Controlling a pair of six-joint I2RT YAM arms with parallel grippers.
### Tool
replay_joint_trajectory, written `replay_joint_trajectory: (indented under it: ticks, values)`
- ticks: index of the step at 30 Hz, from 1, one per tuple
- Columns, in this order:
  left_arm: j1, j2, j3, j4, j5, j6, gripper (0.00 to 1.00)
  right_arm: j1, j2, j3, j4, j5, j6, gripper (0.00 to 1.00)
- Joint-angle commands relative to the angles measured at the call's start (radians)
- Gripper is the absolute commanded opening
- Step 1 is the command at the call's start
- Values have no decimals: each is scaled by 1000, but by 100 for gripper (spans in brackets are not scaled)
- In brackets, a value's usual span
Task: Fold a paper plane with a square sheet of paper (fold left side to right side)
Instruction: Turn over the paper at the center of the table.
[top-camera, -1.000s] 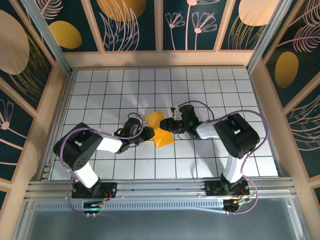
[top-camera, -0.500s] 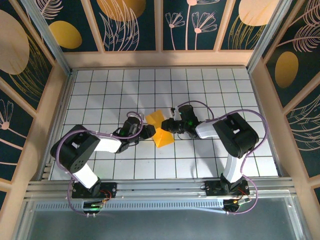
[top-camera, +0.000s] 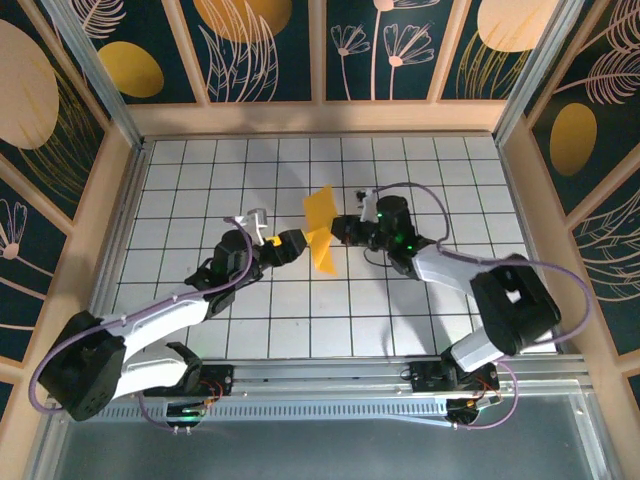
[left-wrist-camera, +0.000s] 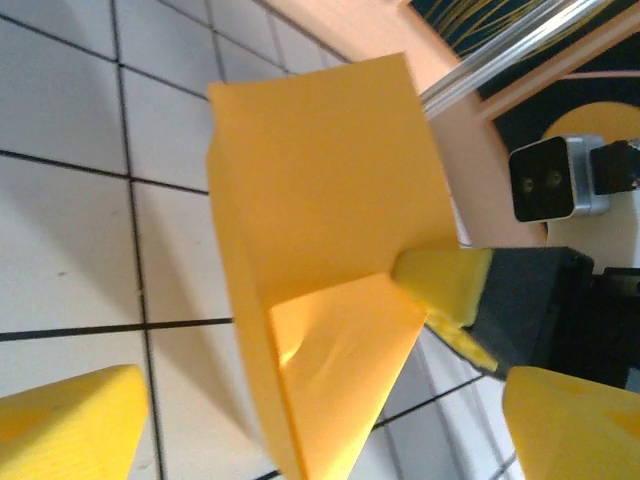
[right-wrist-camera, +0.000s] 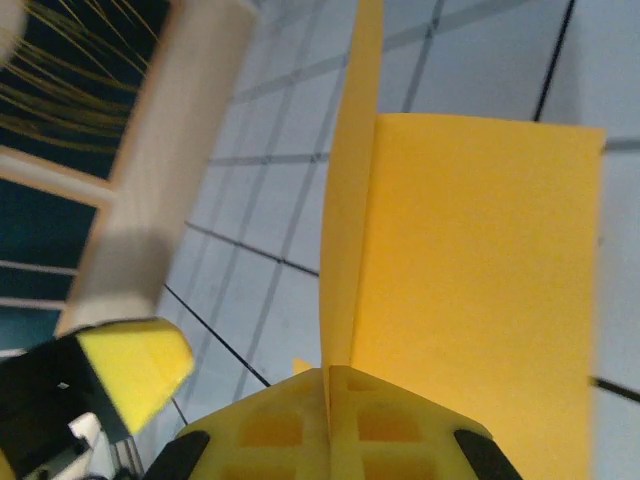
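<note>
Currently the folded square sheet of paper (top-camera: 322, 250) is held on edge over the middle of the white-tiled counter (top-camera: 200, 180), clamped at one side between the right fingers (right-wrist-camera: 265, 430). The left fingers (left-wrist-camera: 70, 420) are spread wide apart, flanking it without touching.

Orange-yellow sheet of paper (top-camera: 320, 228) is hanging lifted over the white tiles (top-camera: 200, 180) mid-table. It's partly folded, flaps splaying from a sharp crease, standing nearly on edge, one end sitting pinched in the right gripper (right-wrist-camera: 330, 392).
</note>
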Motion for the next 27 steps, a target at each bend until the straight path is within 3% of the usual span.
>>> replay_joint_trajectory:
  ticks: [1, 5, 12, 22, 27]
  values:
    - [7, -44, -19, 58, 76, -22, 95, -57, -119, -34, 64, 5, 24, 0]
    - [8, -40, -30, 252, 183, -130, 99, -103, -253, -48, 84, -18, 81, 0]
    - [-14, 133, 37, 619, 379, -311, 96, -106, -365, -33, 62, -34, 140, 0]
    - [-90, 314, 146, 799, 416, -408, 91, -106, -388, -58, 116, -78, 228, 0]
    - [-91, 316, 157, 793, 399, -413, 78, -107, -394, -77, 116, -72, 232, 0]
